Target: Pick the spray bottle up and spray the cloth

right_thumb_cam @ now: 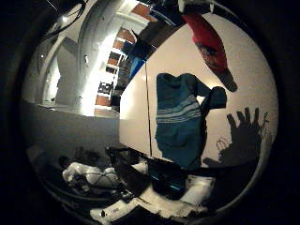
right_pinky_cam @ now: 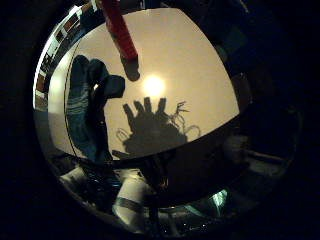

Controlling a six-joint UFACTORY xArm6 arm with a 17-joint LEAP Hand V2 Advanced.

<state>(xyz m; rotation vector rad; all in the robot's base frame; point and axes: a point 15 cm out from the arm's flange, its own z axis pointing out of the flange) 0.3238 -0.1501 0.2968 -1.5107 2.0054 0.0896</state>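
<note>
The hand is up above the table [right_pinky_cam: 200, 75] holding nothing, and going by its shadow [right_pinky_cam: 150, 127] on the tabletop the fingers are spread out straight. The red spray bottle [right_thumb_cam: 208, 42] stands on the table a little way beyond that shadow. The teal striped cloth [right_thumb_cam: 180, 119] lies spread beside both, near the table's edge.

The cloth [right_thumb_cam: 180, 124] is lying spread on the table [right_thumb_cam: 253, 70]. The spray bottle [right_thumb_cam: 208, 42] is standing on the table near the cloth, apart from it, not touching.
</note>
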